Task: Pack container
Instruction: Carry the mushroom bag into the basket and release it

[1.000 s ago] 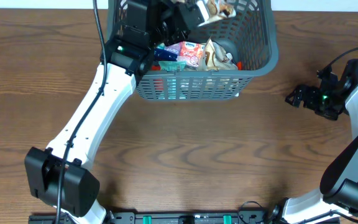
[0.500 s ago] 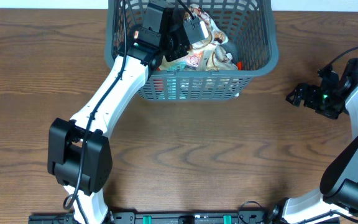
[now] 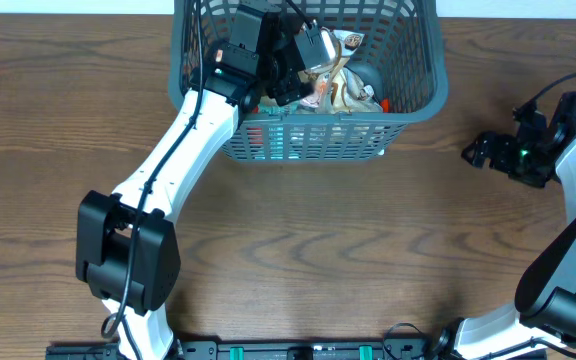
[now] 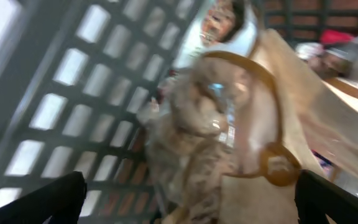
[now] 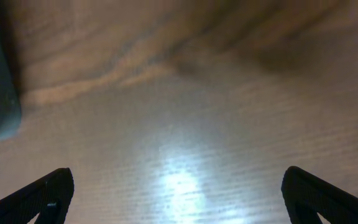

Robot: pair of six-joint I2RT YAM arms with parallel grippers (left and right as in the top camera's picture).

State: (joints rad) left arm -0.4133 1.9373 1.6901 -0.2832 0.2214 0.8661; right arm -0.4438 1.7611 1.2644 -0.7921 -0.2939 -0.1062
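Checking in on this one from my desk. The basket (image 3: 308, 140) is a big dark grey plastic thing, rectangular, with slatted lattice sides and a thick rim. It dwarfs the snack packs inside it. It sits at the far edge of the brown wood surface (image 3: 298, 250), about at the centre, and its far end is cut off by the top of the overhead view.

Counts: one basket, two end effectors. The snack packs are harder because they're piled on each other in there. I can pick out a crinkly beige pack (image 3: 346, 85), a pink pack (image 3: 313, 95) right beside it, and a red bit (image 3: 383, 103) near the front right corner. Some red and teal also shows through the front slats. Beyond that I can't give an honest number.

The left end effector (image 3: 308, 50) is inside the basket over the pile, spread wide. On the left wrist camera its fingertips (image 4: 48, 199) sit at the two bottom corners. The beige pack lies loose beyond them with nothing pinched, and the lattice wall is off to the left. The right end effector (image 3: 483, 152) is well off to the right of the basket, low over bare wood. It's spread wide too and holding nothing.
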